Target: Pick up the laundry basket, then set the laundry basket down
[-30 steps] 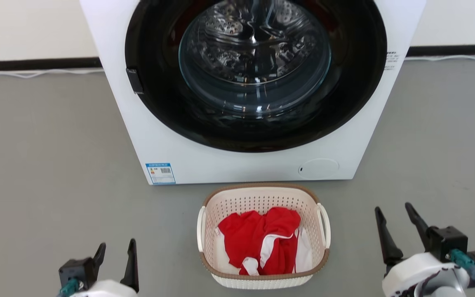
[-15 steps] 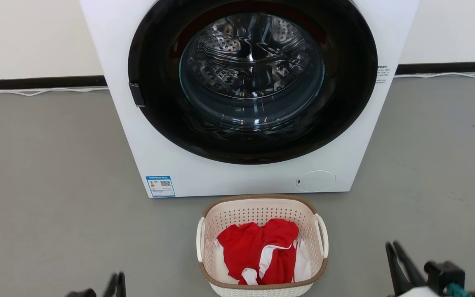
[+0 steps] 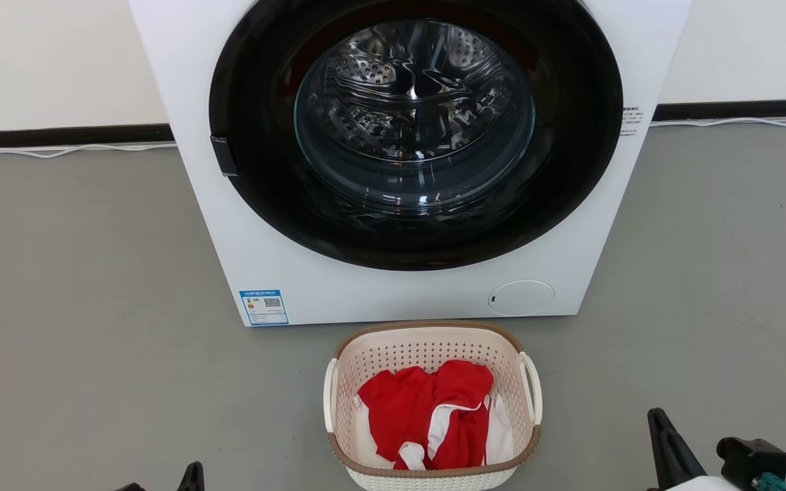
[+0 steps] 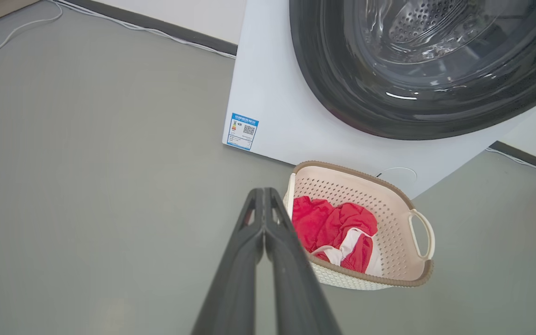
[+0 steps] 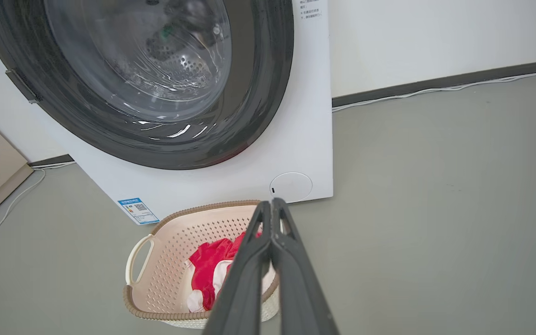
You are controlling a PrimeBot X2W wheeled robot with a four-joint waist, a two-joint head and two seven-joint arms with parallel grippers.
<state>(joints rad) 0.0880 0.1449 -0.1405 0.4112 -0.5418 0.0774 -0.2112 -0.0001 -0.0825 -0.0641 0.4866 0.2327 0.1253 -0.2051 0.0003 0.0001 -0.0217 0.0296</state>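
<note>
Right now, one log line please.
laundry basket: on floor, unheld | left gripper: shut, empty | right gripper: shut, empty

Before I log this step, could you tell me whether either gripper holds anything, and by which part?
Nothing is held: the left gripper and the right gripper are both shut empty.

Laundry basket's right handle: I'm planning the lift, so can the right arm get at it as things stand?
Probably yes: bare floor lies between the right end effector and the laundry basket's right handle; the shut end effector would need opening first.
</note>
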